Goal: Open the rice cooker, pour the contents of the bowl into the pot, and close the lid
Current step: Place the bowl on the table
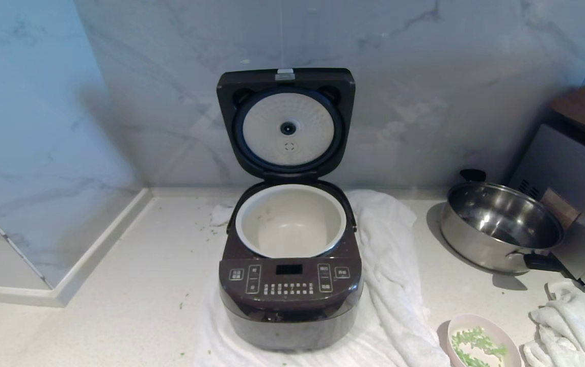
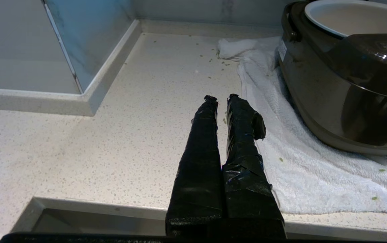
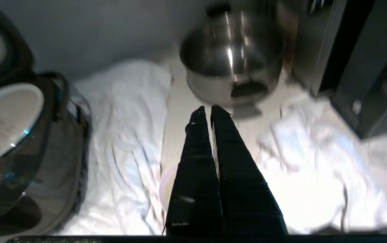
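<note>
Lid (image 1: pixel 286 122) upright, underside facing forward; right gripper (image 3: pixel 206 108) closed, empty.

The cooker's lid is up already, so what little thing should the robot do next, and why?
Probably open the right tool and lower it to the bowl: the lid stands open, the pot looks empty, the scallions remain unpoured, and that tool is shut above the bowl.

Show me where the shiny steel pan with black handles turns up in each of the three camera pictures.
Head view: shiny steel pan with black handles, right, on the counter.
Left wrist view: not in it.
Right wrist view: pan, beyond the gripper tips.
Shared landmark: dark-brown rice cooker.
</note>
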You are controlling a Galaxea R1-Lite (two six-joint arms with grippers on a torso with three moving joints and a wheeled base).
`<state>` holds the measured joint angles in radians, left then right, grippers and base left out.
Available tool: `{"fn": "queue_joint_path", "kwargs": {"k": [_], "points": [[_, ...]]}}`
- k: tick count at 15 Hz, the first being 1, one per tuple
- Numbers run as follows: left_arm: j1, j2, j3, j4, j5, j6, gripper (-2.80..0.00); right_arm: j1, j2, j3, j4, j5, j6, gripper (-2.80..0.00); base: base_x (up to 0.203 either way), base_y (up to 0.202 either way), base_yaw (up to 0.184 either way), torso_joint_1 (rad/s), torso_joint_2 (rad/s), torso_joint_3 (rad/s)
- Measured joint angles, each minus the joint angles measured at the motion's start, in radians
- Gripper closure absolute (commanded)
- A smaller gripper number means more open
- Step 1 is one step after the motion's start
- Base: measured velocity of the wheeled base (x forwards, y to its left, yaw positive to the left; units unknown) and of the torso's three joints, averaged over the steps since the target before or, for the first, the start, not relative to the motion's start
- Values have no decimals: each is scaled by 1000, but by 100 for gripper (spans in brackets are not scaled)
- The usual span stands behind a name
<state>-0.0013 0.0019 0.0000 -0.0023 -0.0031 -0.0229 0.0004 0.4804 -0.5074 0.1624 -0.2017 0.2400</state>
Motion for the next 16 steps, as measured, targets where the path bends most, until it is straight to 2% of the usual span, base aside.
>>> {"fn": "queue_joint_path", "kwargs": {"k": [3,6,9,10,12,16], "points": [[0,0,0,0,0,0,0,-2,230,-36,99,17,125,0,0,0,0,0,0,0],[0,0,0,0,0,0,0,-32,421,4,132,169,176,0,0,0,0,0,0,0],[0,0,0,0,0,0,0,-123,600,25,124,327,127,0,0,0,0,0,0,0],[1,0,0,0,0,0,0,-142,653,30,123,357,104,0,0,0,0,0,0,0],[1,0,0,0,0,1,0,-189,763,36,112,376,77,0,0,0,0,0,0,0],[1,0,0,0,0,1,0,-352,944,73,-7,385,-12,0,0,0,0,0,0,0]]}}
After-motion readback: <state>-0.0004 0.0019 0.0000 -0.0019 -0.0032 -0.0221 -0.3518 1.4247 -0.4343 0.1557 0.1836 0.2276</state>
